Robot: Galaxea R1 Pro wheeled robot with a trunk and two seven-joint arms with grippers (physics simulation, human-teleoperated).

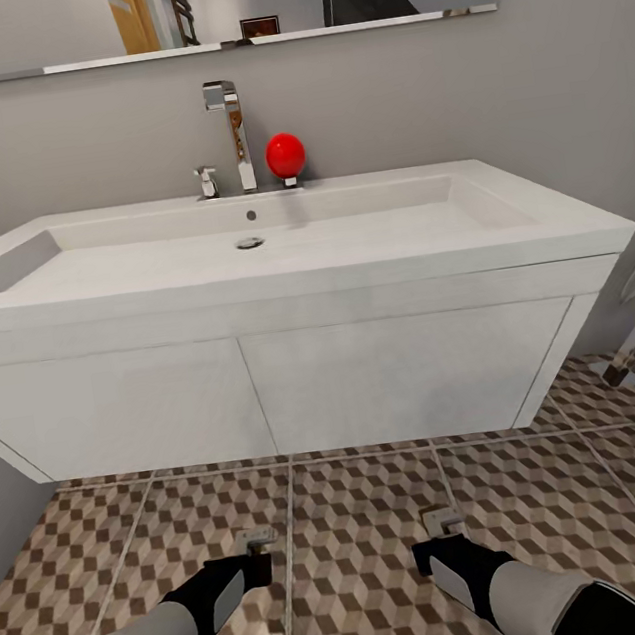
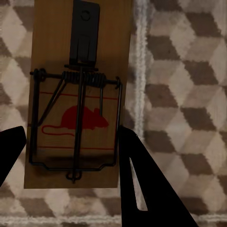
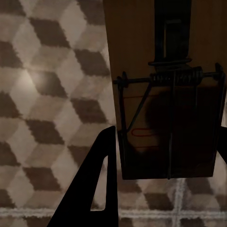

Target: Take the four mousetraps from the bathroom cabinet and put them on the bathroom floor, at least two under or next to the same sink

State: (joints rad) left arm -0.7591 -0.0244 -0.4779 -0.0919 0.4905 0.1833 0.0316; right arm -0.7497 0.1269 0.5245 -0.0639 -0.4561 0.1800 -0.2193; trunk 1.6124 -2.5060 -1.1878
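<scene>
Two mousetraps ride with us: our left gripper (image 1: 253,559) pinches one (image 2: 75,94), our right gripper (image 1: 438,540) pinches another (image 3: 168,90), both held above the bathroom floor (image 1: 365,513) before the sink (image 1: 278,252). Released from here, they could bounce away or spring.
</scene>
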